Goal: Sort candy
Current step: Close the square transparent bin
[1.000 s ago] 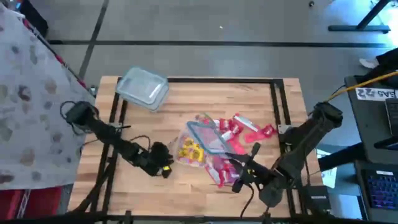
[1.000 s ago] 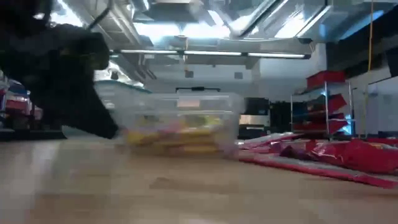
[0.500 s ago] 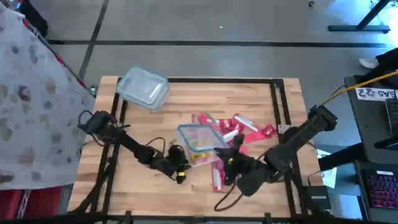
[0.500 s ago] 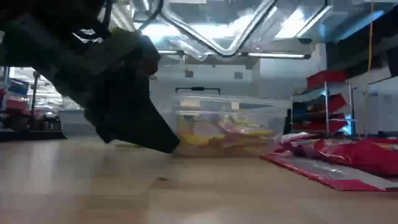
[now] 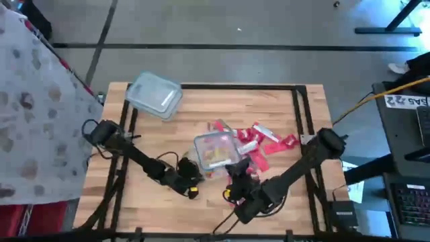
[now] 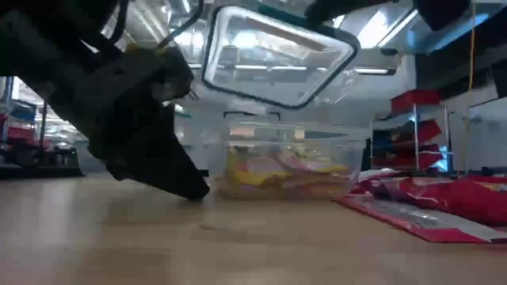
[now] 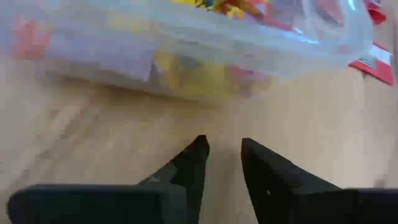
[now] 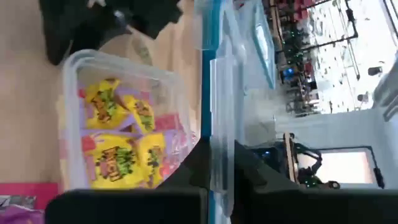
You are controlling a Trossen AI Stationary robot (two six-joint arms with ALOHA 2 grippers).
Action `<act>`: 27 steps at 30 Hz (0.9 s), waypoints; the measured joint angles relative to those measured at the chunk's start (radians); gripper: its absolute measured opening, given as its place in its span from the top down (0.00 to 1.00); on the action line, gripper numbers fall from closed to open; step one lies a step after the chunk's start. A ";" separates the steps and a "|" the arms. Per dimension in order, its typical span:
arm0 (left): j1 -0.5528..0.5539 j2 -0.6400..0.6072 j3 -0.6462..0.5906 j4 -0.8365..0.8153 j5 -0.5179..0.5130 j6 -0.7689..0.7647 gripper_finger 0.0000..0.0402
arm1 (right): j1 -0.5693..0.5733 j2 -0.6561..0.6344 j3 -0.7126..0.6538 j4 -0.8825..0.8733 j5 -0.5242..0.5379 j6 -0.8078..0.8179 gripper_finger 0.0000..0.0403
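A clear tub [image 5: 213, 161] of yellow and pink candy [image 8: 118, 137] stands on the table's middle. A clear lid with a teal rim [image 6: 277, 55] hangs tilted above the tub [image 6: 289, 170], and my right gripper [image 5: 235, 178] is shut on it. My left gripper [image 5: 190, 180] is low beside the tub's near left side. Its fingers [image 7: 224, 152] stand a little apart over bare wood, with nothing between them. Red and pink packets [image 5: 269, 141] lie flat on the table right of the tub. My right gripper pinches the lid's teal rim [image 8: 214, 134] between its two fingers, which come from the table's near right and slant a little downward. The lid is lifted clear of the tub and tilted.
A second clear tub with its lid on [image 5: 154, 94] stands at the far left corner. More red packets [image 6: 444, 198] lie at the right in the low view. A black frame [image 5: 299, 114] runs round the tabletop. Bare wood [image 5: 148, 141] lies left of the candy tub.
My right gripper has come down and toward the table's left, rolling its wrist, and has carried the lid over the tub. My left gripper has moved a little toward the tub and sunk slightly. Early in the second, the tub slid a little toward the right edge.
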 joint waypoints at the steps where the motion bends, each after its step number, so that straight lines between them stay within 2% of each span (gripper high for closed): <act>1: -0.007 0.000 -0.001 -0.005 -0.010 -0.001 0.78 | 0.000 0.009 0.000 0.000 0.010 -0.002 1.00; 11: -0.089 -0.039 -0.003 -0.195 -0.077 -0.148 0.78 | -0.002 0.081 0.000 -0.001 -0.018 0.002 1.00; 17: -0.124 -0.092 -0.008 -0.335 -0.138 -0.191 0.78 | 0.000 0.086 0.000 0.008 -0.075 0.025 1.00; 27: -0.121 -0.095 -0.009 -0.337 -0.148 -0.186 0.78 | -0.015 0.094 0.001 0.033 -0.211 0.047 0.98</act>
